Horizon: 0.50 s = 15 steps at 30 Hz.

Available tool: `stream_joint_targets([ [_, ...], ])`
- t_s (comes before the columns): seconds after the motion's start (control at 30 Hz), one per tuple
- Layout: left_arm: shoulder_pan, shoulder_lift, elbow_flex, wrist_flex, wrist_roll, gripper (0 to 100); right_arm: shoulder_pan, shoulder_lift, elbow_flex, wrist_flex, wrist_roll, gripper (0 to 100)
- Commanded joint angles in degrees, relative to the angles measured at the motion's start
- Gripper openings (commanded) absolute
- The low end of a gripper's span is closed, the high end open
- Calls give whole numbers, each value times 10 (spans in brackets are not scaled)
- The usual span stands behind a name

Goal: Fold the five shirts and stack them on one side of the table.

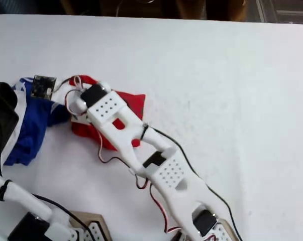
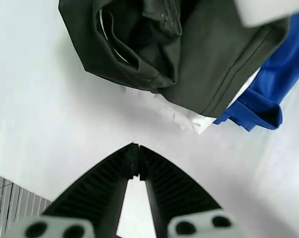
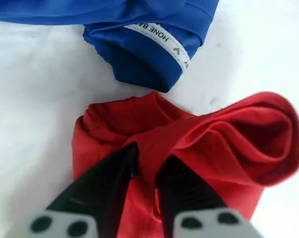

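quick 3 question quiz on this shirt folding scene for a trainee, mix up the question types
1. Fill the gap: in the high view, the ___ shirt lies between the dark shirt and the red shirt.
2. Pick one: what does the right claw pinch? A the dark shirt; B the red shirt; C nothing.
3. True or false: the left claw is shut with no cloth in it.

Key
1. The blue shirt.
2. B.
3. True.
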Motion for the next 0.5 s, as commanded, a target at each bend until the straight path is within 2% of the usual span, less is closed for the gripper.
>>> stream_joint_targets([
  [0.0,-4,-18,-4,-3,-4,31,-6,-7,-55,33,10,138],
  [0.13,-3,-18,-8,-4,-4,31,-4,-9,-61,44,54,238],
  [0.33,-4,-18,-8,-1,-4,31,-2,-54,-70,78,56,241],
  [0.47,-5,-18,-7,-1,-4,31,37,-89,-92,111,52,241],
])
